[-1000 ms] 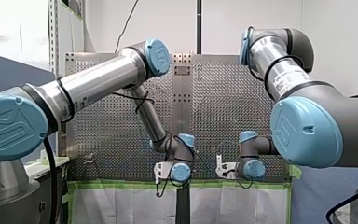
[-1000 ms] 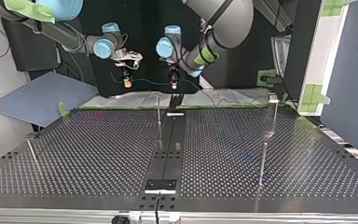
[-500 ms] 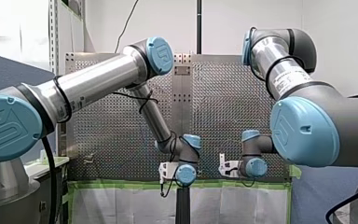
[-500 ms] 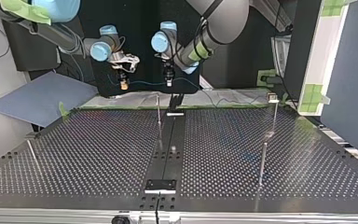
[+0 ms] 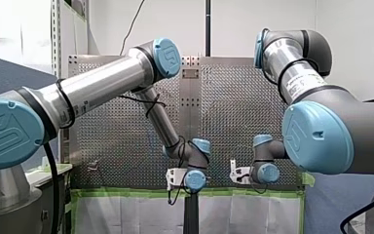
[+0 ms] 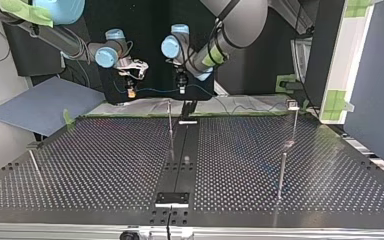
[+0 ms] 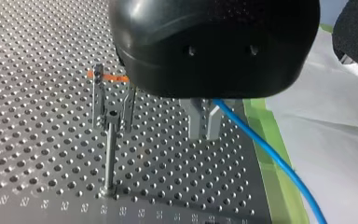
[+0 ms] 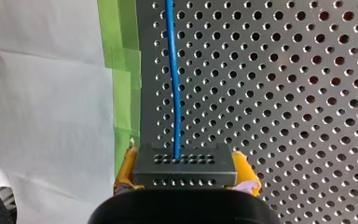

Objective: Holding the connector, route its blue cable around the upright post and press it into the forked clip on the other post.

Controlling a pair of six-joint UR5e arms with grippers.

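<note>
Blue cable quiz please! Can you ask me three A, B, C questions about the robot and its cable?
1. Left wrist view: where is the forked clip? A beside my left gripper; B gripped by it; C on paper.
2. What colour are my right gripper's pads? A red; B yellow; C white.
3. What is my left gripper doing? A open; B holding a post; C shut on the blue cable.
Answers: A, the clip stands apart beside it; B, yellow shows beside the connector; C, the cable leaves its closed fingers.

Front: looking from behind arms (image 5: 102, 87) over perforated table (image 5: 233, 107). Top: facing them across same table, from above. Wrists: looking close at table, both catching blue cable (image 7: 265, 145).
</note>
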